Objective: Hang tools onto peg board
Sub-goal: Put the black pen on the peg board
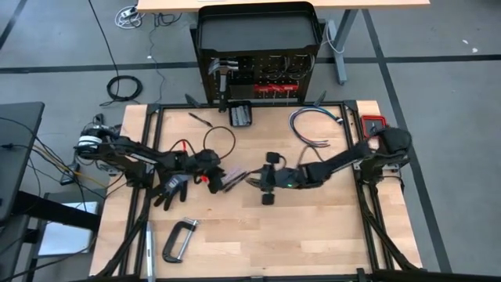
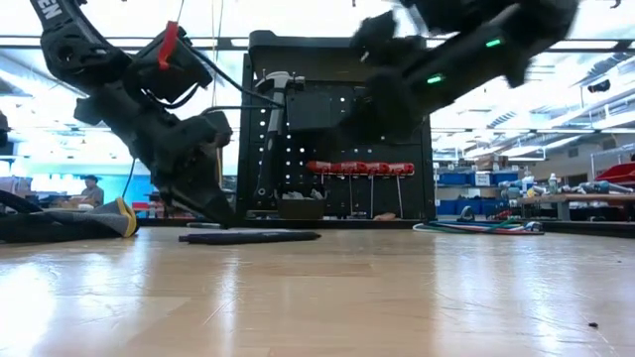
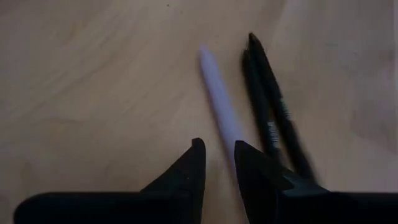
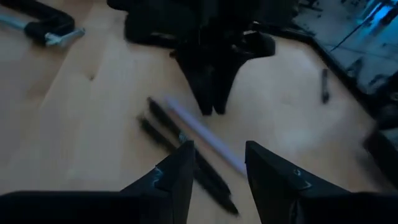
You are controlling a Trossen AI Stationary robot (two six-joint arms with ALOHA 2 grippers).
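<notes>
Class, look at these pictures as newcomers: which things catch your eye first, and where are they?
Mid-table, the left end effector and right end effector meet over a pale rod and black pens. At the table's far edge stands the black peg board, a hammer and red-handled drivers hanging on it.

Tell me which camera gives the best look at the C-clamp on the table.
The high view: the C-clamp lies whole on the near part of the table, frame and screw visible. The right wrist view catches only part of it at a corner. The low and left wrist views miss it.
</notes>
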